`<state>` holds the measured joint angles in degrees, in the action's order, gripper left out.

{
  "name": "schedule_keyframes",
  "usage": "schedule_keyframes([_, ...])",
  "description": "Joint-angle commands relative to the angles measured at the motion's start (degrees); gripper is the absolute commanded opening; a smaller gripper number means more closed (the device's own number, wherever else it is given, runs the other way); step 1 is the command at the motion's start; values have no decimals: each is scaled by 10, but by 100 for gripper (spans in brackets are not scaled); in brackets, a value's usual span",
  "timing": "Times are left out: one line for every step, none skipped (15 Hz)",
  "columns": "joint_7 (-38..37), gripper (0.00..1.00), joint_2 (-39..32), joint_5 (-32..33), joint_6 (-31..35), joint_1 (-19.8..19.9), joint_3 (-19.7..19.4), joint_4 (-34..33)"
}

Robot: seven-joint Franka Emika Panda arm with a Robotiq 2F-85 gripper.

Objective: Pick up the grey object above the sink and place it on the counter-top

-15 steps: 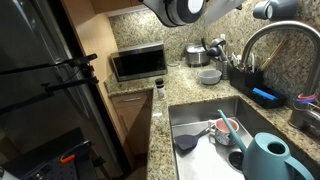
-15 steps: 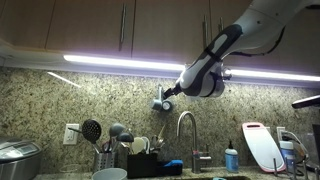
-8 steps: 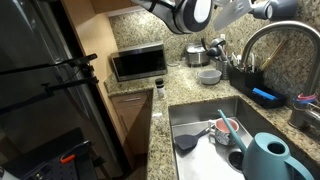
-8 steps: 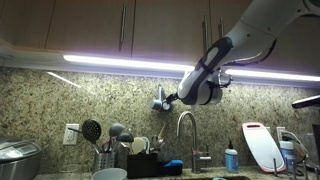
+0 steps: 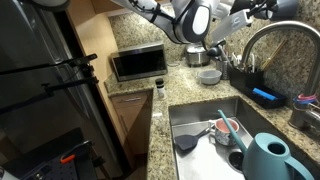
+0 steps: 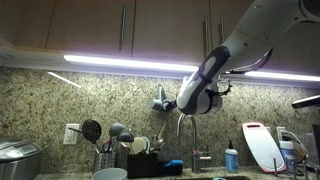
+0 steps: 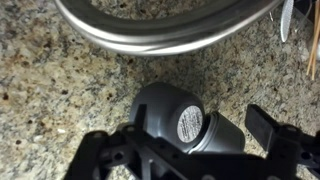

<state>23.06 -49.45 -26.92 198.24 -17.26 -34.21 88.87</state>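
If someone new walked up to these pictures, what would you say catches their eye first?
Probably the robot arm hanging high over the faucet under the bright cabinet light strip. Next, in the wrist view, the grey object with its round label fills the middle of the picture between the gripper fingers, against the speckled granite backsplash. In an exterior view, the teal watering can at the sink stands out too.
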Motion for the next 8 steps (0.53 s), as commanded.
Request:
schedule_keyframes([-4, 100, -10, 2, 0, -2, -6, -17])
schedule_keyframes([-12, 100, -20, 2, 0, 1, -5, -36])
schedule_keyframes([-21, 100, -31, -6, 0, 1, -9, -54])
schedule_keyframes([-27, 100, -47, -9, 0, 1, -16, -78])
schedule_keyframes([-35, 100, -57, -7, 0, 8, -11, -97])
schedule_keyframes([-39, 100, -66, -7, 0, 10, -13, -111])
schedule_keyframes([-52, 100, -86, -15, 0, 11, -20, -139])
schedule_keyframes([-56, 100, -97, -16, 0, 15, -21, -153])
